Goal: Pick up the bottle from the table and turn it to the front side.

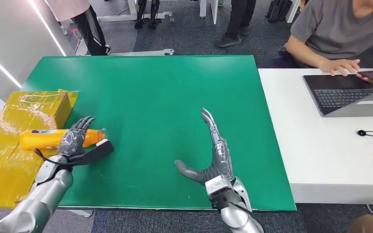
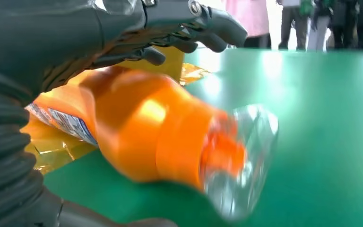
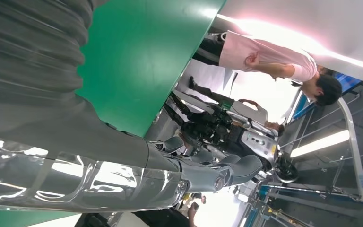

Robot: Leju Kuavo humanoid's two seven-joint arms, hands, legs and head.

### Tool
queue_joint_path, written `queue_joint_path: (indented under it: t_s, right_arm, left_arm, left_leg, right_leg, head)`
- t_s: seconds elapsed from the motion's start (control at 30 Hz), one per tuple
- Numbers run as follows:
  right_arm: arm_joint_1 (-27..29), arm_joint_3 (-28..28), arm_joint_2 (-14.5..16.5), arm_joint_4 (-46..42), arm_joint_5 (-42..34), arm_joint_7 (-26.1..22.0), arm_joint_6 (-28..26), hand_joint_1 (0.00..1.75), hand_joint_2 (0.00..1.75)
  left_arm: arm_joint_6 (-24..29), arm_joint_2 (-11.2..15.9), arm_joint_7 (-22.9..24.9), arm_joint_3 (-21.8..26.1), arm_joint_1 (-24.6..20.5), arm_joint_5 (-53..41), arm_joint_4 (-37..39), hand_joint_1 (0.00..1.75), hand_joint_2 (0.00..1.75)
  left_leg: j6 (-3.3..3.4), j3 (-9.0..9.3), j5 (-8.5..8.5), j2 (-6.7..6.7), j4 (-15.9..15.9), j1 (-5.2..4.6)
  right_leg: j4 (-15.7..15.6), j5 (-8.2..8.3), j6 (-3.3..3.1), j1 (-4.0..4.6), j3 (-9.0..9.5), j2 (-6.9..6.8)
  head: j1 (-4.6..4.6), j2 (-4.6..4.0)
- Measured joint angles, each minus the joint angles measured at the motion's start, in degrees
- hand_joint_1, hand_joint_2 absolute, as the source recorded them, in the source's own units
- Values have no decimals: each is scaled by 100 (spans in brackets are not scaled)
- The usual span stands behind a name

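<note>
An orange bottle (image 1: 41,138) with a clear cap lies on its side at the left edge of the green table (image 1: 160,87), its base over yellow wrapping. My left hand (image 1: 75,141) reaches over its neck end: the fingers arch above it and the thumb stretches out underneath, toward the cap. In the left wrist view the bottle (image 2: 142,127) lies between the fingers (image 2: 208,28) above and the thumb below, with a gap showing under the fingers. My right hand (image 1: 213,155) hovers over the table's near middle, fingers stretched out flat and holding nothing.
A yellow-wrapped box (image 1: 9,126) lies on the table's left end. A white desk (image 1: 311,145) on the right carries a laptop (image 1: 349,94) and cables, with a seated person (image 1: 340,34) using a phone. Other people stand beyond the far edge.
</note>
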Motion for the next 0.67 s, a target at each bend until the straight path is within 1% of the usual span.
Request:
queue_joint_path:
  t_s: [0.07, 0.13, 0.23, 0.3, 0.37, 0.47, 0.6, 0.67]
  right_arm:
    - [3, -2, 0, 0, -3, 15, -4, 0, 175]
    - [10, -3, 0, 0, -3, 35, -2, 0, 175]
    - [18, -4, 0, 1, -2, 80, 10, 0, 175]
    - [19, -4, 1, 6, -1, 103, 34, 0, 175]
    - [16, -4, 4, 23, -2, 110, 65, 0, 175]
    - [14, -3, 19, 65, -4, 113, 85, 0, 175]
    - [5, 0, 42, 109, -16, 126, 92, 0, 175]
    - [-3, 3, 48, 117, -24, 141, 93, 0, 175]
  left_arm:
    - [207, -2, -288, 227, 120, 789, -205, 0, 175]
    - [412, 11, -420, 400, 295, 1760, -599, 0, 175]
    - [757, 65, -456, 503, 680, 3190, -1500, 0, 175]
    - [890, 79, -471, 569, 960, 3775, -2217, 0, 175]
    - [924, 64, -487, 662, 1212, 4048, -2945, 0, 175]
    - [933, 10, -500, 791, 1481, 4207, -3883, 0, 175]
    - [935, -82, -502, 841, 1678, 4467, -4777, 0, 175]
    - [935, -128, -502, 840, 1721, 4607, -5050, 0, 175]
  left_leg:
    - [0, 0, 0, 4, 0, 0]
    - [0, 0, -1, 6, 0, 0]
    - [0, -3, -2, 7, 0, 0]
    - [1, -5, -3, 6, 0, 0]
    - [1, -7, -3, 5, 0, 0]
    - [2, -8, -3, 5, 0, -1]
    - [2, -8, -3, 3, 1, -1]
    - [2, -8, -3, 2, 1, -1]
  right_leg:
    - [0, 0, 0, 0, -1, 4]
    - [0, 0, 0, 0, -2, 7]
    - [-2, -1, 0, 0, -6, 8]
    - [-3, -3, 1, 0, -7, 7]
    - [-4, -5, 1, 0, -8, 6]
    - [-4, -5, 1, 0, -7, 6]
    - [-5, -4, 2, 0, -6, 2]
    - [-5, -4, 2, 0, -6, 1]
  head:
    - [-1, 0]
    - [0, 0]
    - [0, 0]
    - [1, 0]
    - [1, 0]
    - [0, 0]
    - [0, 0]
    - [0, 0]
